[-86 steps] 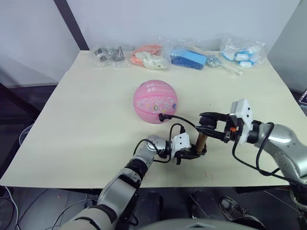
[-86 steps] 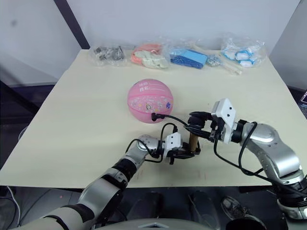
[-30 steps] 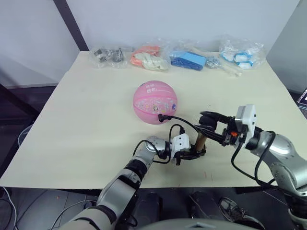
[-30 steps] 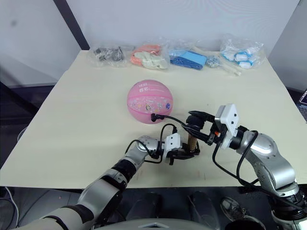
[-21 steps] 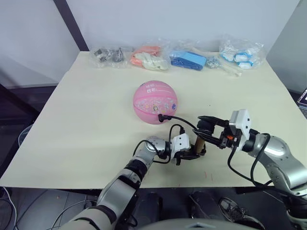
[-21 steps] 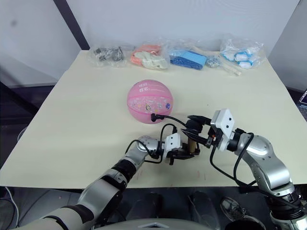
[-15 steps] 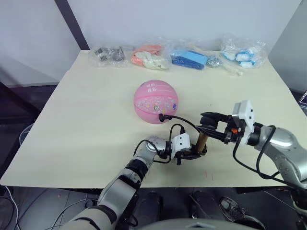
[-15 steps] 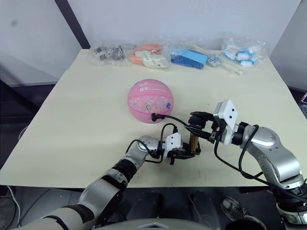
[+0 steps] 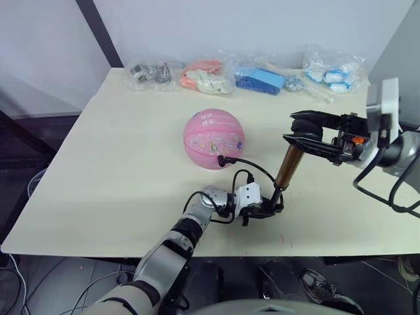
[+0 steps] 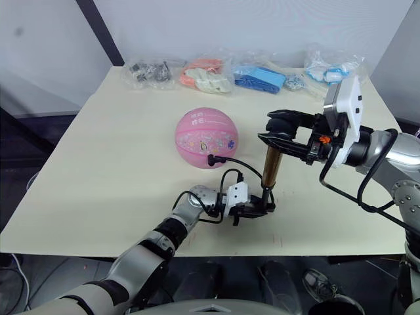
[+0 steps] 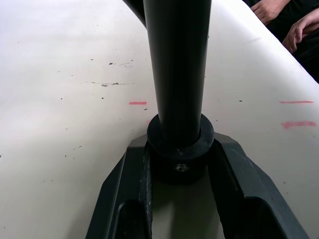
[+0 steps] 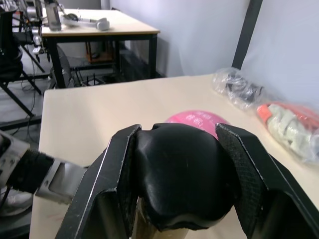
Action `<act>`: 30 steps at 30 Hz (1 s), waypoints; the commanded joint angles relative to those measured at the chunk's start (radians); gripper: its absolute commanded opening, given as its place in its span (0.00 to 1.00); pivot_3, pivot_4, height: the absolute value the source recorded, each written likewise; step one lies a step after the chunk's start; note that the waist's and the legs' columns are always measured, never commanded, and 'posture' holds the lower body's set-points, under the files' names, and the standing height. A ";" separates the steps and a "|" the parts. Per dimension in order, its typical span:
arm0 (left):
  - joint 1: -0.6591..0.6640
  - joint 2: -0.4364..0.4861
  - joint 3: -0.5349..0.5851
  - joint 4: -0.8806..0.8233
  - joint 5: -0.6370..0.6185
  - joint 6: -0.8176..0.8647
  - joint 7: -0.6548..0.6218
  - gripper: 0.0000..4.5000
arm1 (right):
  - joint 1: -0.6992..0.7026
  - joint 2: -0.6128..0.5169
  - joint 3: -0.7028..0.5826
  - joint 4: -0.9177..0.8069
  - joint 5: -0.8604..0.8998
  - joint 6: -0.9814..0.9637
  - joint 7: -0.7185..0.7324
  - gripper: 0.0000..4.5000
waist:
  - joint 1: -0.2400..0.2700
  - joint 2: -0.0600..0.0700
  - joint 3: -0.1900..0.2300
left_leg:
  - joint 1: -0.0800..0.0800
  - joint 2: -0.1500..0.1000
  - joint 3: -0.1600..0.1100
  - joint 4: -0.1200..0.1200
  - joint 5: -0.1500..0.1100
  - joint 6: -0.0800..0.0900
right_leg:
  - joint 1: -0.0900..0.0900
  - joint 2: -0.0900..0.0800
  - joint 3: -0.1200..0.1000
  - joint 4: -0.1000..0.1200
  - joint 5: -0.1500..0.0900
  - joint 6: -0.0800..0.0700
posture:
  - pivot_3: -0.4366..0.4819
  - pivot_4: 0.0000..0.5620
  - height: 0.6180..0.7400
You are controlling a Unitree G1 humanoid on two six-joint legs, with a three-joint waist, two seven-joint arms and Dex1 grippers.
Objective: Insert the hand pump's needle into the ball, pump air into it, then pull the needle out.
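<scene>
My right gripper point(image 10: 283, 134) clamps the hand pump point(image 10: 270, 167) by its raised handle, straight above the base my left gripper point(image 10: 261, 209) pinches on the table point(image 10: 105, 144), needle end at the ball point(image 10: 205, 138), so I'd push down that upright axis.

Pink ball point(image 9: 213, 138) with cartoon prints, gold-bronze hand pump point(image 9: 287, 166) with black handle, cream table point(image 9: 118, 151).

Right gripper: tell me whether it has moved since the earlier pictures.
Yes. The right gripper, shut on the hand pump's handle, has risen up and away from the left gripper, which holds the pump's base on the table.
</scene>
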 commanded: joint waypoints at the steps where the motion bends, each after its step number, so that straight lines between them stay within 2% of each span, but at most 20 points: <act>1: 0.036 0.023 -0.035 0.071 0.062 0.034 0.004 0.25 | -0.063 -0.020 -0.075 -0.015 0.050 0.002 -0.037 0.43 | 0.000 0.000 0.000 | 0.000 0.000 0.000 0.000 0.000 0.000 | 0.000 0.000 0.000 0.000 0.000 0.000 | 0.48 0.27 1.00; 5: 0.034 0.023 -0.034 0.070 0.061 0.038 0.005 0.25 | -0.082 -0.024 -0.075 -0.008 0.079 0.019 -0.053 0.43 | 0.000 0.000 0.000 | -0.001 0.000 0.000 0.000 0.000 0.000 | -0.001 0.000 0.000 0.000 0.000 0.000 | 0.48 0.27 1.00; 9: 0.032 0.021 -0.031 0.072 0.059 0.041 0.008 0.25 | -0.044 -0.023 -0.061 -0.011 0.059 0.011 -0.045 0.43 | 0.000 0.000 0.000 | -0.001 0.000 0.000 0.000 0.000 0.000 | -0.001 0.000 0.000 0.000 0.000 0.000 | 0.48 0.27 1.00; 21: 0.032 0.027 -0.027 0.073 0.058 0.042 0.013 0.25 | 0.258 0.068 0.084 -0.061 -0.168 -0.187 0.011 0.43 | -0.001 -0.002 -0.002 | 0.002 0.000 0.001 0.000 0.000 0.000 | 0.001 0.001 0.000 0.000 -0.001 0.002 | 0.48 0.27 1.00; 30: 0.030 0.030 -0.027 0.073 0.059 0.042 0.013 0.25 | 0.390 0.131 0.228 0.009 -0.363 -0.357 0.060 0.43 | -0.002 -0.003 -0.003 | 0.003 0.000 0.001 0.000 0.000 0.000 | 0.002 0.001 0.001 0.000 -0.002 0.003 | 0.48 0.27 1.00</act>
